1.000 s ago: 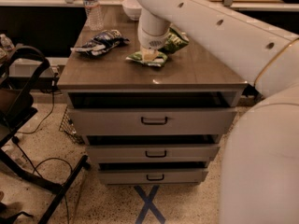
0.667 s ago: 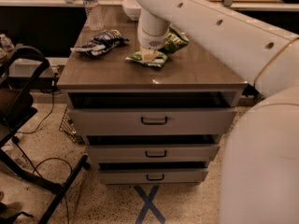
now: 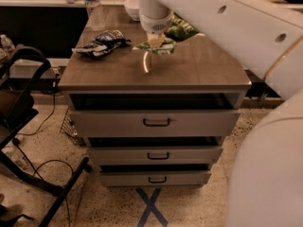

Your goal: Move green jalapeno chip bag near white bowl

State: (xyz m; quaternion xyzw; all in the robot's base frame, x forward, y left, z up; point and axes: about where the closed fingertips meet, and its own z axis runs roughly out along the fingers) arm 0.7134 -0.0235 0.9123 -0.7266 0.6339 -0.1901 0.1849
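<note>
Gripper (image 3: 156,39) is right on top of the green jalapeno chip bag (image 3: 179,31), on the camera side of the white bowl (image 3: 132,6) and near it. The gripper is clamped on the bag.

Change from a second ago: gripper and bag together have risen off the cabinet top (image 3: 199,72). The bag's front corner now looks off the surface. The bowl itself is now showing beside the arm.

Reading: the carry looks under way and the bag is being lifted. The bag isn't set down or released yet, so the task isn't done. What's probably left is a short carry toward the bowl, then lower and let go without nudging the bowl.

The dark blue snack bag (image 3: 100,41) lies well in front of the bowl, off to the side and clear of the path. The water bottle (image 3: 93,6) stands beside the bowl, on the far side from the green bag.
</note>
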